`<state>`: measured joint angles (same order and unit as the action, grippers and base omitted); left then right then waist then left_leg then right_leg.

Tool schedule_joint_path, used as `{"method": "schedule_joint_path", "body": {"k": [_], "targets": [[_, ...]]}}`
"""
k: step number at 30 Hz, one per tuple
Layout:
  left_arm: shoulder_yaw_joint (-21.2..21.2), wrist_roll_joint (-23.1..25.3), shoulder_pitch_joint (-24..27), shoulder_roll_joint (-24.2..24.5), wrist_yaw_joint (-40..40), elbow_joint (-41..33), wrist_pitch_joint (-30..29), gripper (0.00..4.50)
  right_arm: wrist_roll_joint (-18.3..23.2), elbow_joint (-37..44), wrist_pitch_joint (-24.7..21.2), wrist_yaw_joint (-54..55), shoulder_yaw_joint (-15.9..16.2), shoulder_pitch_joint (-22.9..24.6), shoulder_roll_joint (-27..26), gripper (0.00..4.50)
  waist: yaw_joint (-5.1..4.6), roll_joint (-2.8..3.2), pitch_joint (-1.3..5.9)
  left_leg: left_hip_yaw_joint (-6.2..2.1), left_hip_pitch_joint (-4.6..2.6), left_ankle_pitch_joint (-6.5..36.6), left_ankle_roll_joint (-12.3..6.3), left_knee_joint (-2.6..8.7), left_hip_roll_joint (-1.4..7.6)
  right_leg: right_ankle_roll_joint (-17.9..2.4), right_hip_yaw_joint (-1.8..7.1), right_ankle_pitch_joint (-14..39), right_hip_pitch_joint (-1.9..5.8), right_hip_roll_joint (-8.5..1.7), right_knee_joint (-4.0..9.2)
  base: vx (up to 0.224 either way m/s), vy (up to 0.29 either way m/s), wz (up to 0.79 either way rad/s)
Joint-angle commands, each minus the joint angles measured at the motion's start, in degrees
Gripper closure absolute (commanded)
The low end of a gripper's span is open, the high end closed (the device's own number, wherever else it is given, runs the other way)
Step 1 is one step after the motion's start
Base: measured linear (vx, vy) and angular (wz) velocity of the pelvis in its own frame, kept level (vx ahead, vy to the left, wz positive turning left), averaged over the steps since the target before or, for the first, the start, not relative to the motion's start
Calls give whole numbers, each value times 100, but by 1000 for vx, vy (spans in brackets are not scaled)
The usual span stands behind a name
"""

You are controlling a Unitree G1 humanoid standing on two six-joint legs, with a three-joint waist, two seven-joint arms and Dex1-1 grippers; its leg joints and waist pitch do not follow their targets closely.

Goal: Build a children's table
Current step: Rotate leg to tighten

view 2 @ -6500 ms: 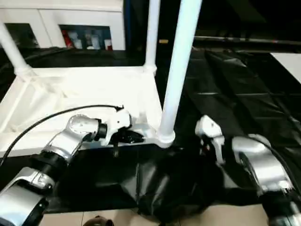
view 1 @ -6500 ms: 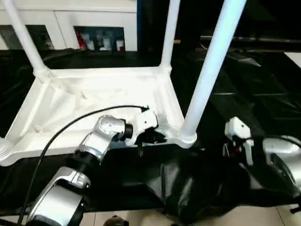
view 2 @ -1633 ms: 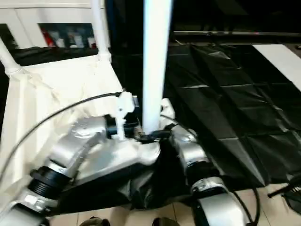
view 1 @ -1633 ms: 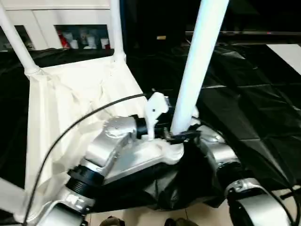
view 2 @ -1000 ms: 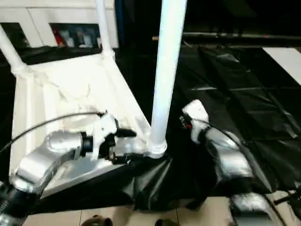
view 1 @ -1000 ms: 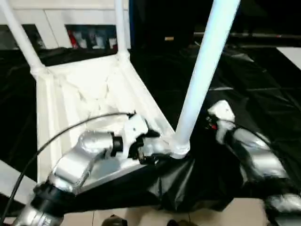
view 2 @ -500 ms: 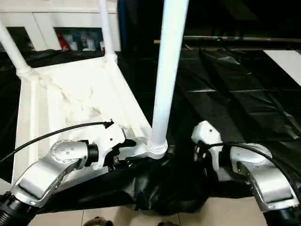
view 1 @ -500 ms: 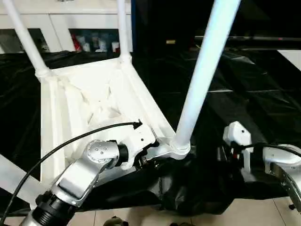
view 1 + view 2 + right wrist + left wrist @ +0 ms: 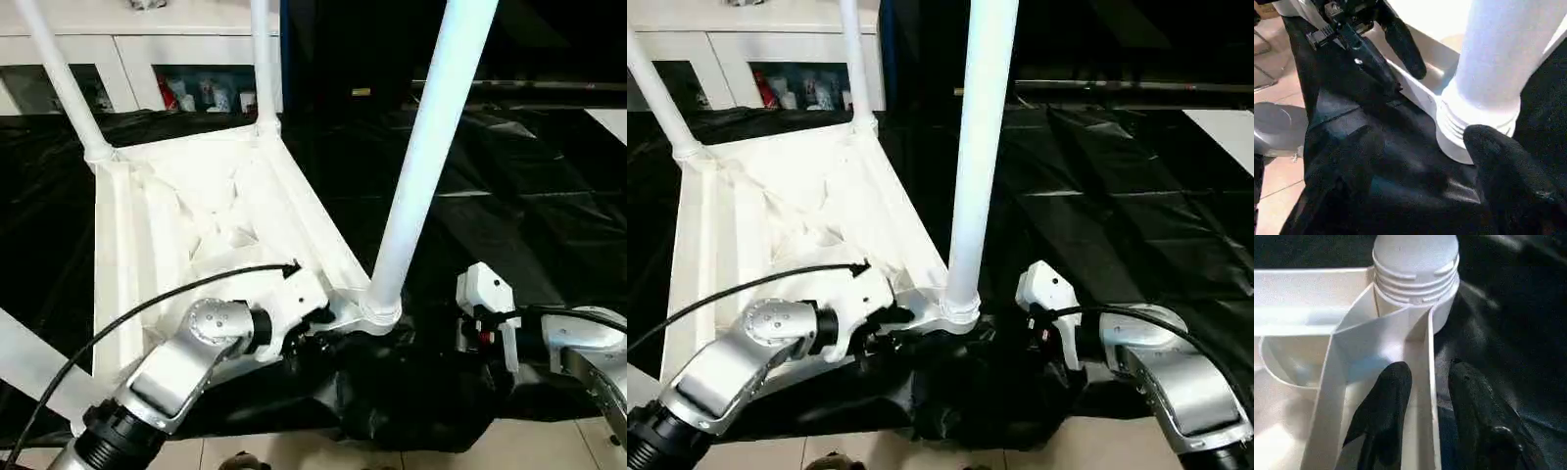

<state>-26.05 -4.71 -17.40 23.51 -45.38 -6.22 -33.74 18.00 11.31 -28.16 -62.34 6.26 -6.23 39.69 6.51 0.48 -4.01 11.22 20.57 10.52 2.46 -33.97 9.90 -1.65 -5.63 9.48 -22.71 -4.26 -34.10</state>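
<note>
Black sheeting (image 9: 549, 225) covers the work surface around the upside-down children's table (image 9: 196, 215) and bunches up under its near corner socket (image 9: 377, 311), with white cabinets (image 9: 127, 49) behind. The white, ribbed top carries upright legs (image 9: 426, 147). The left gripper (image 9: 1425, 396) straddles the rim wall by that socket; the right gripper (image 9: 1449, 156), jaws apart, flanks the socket.

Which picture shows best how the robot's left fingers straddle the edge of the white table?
The left wrist view: its fingers straddle the thin rim wall of the table top, close up. The right wrist view shows the left gripper from the side. In the head views it is small and half hidden.
</note>
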Motion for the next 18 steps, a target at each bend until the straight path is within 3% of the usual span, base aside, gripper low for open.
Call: {"method": "schedule_joint_path", "body": {"k": [1,7,11,15,18], "targets": [[-109,119,37,-2,29,172,51,324,51,161,-42,-6,21,52,96,134,26,-80,400,-204,-25,1204,-385,345,303,-310,302,2733,245,-457,589,0,0,0],[-107,170,13,-64,95,398,181,365,23,147,-20,-59,67,25,134,134,25,-70,393,-200,-42,1292,-380,340,290,-188,281,3045,225,-457,643,0,0,0],[-71,147,-31,-37,8,542,238,407,1,105,17,-97,117,1,151,134,20,-109,394,-203,-62,1448,-324,328,263,52,240,3515,198,-459,720,0,0,0],[-45,157,-50,39,-120,682,342,440,-10,78,50,-95,139,-37,139,134,-3,-115,398,-223,-47,1541,-295,342,260,149,209,3576,209,-460,733,0,0,0],[73,168,-277,270,-462,1209,832,449,-41,-83,176,79,111,-165,-54,134,-31,-158,384,-216,-78,1637,-287,327,229,251,183,3802,168,-466,801,0,0,0]]}}
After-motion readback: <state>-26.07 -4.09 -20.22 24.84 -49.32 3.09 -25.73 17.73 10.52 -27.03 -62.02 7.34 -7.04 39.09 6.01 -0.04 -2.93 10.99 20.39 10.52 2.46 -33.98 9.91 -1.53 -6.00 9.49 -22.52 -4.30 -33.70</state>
